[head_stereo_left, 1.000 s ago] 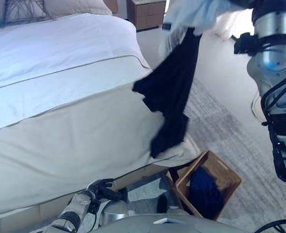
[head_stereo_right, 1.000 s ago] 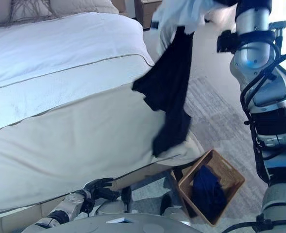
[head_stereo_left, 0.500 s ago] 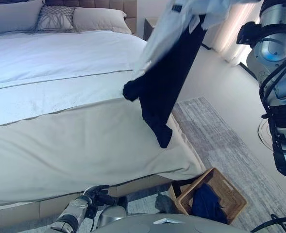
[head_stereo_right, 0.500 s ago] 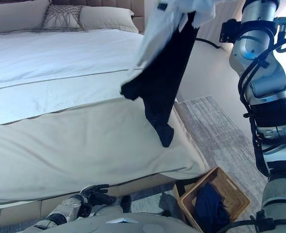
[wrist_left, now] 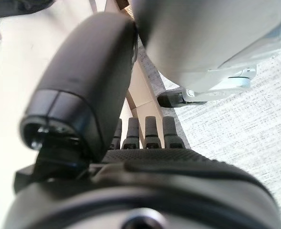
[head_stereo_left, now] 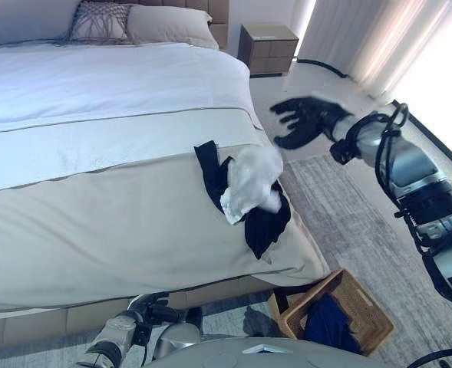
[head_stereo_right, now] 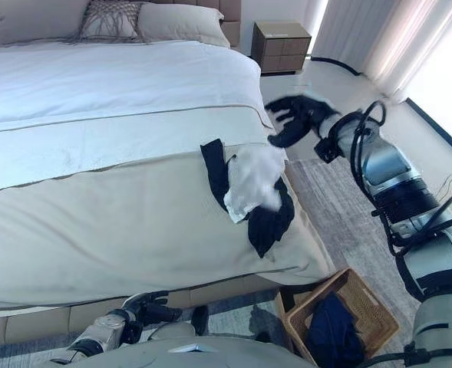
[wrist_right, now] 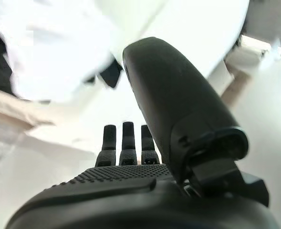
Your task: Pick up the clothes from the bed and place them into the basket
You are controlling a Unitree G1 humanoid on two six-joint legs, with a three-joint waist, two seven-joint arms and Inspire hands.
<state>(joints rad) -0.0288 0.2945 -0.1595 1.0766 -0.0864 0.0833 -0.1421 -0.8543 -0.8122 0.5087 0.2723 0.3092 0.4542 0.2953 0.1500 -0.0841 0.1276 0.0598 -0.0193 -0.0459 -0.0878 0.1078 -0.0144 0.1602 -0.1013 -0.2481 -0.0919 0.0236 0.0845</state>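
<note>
Now clothes (head_stereo_left: 250, 188) dropped from right hand (head_stereo_left: 302, 121).

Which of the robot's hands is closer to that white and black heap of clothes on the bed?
Right hand: open, above the clothes heap, toward the nightstand side. Left hand hangs low below the bed's foot.

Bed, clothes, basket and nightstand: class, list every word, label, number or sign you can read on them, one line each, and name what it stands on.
None: no readable text shows in any view.
Bed: plain bedding.
White garment and black garment: no legible label.
Basket: plain weave, no tag visible.
Nightstand: no markings visible.
</note>
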